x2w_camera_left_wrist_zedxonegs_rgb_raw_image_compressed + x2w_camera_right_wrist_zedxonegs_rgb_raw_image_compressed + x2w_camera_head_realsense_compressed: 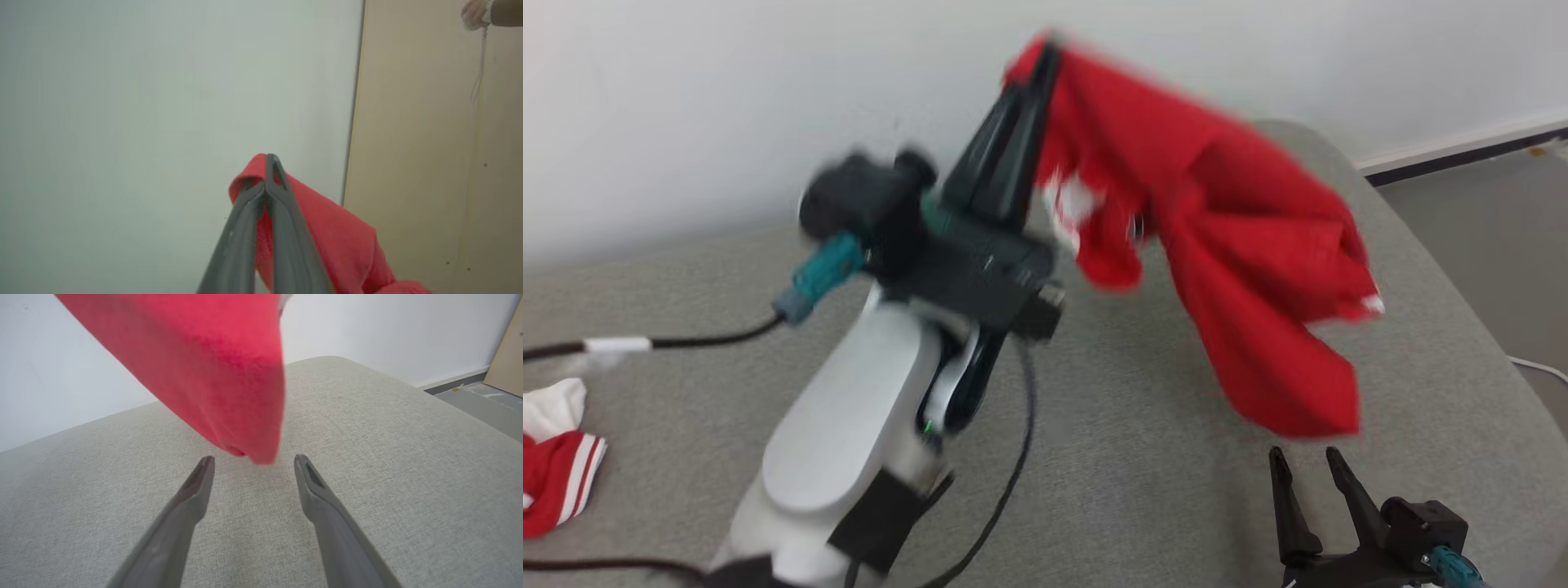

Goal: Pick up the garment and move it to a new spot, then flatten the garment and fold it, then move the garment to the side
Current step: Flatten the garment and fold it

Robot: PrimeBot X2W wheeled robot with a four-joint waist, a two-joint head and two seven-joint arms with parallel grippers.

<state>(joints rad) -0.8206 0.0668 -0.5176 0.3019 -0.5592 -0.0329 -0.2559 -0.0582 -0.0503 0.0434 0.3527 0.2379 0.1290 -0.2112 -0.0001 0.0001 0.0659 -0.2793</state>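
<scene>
My left hand (1042, 57) is clenched on a pinch of the red shirt (1225, 245), held up above the grey cushion (1143, 490). The cloth hangs bunched and blurred, so I can make out only a white patch on it. My right hand (1303, 457) is released, fingers spread, just under the shirt's lowest corner. At the left edge another red-and-white striped cloth (560, 478) lies cut off

Left arm (849, 425) raised, jaws pinched shut; right jaws low, spread wide.
</scene>
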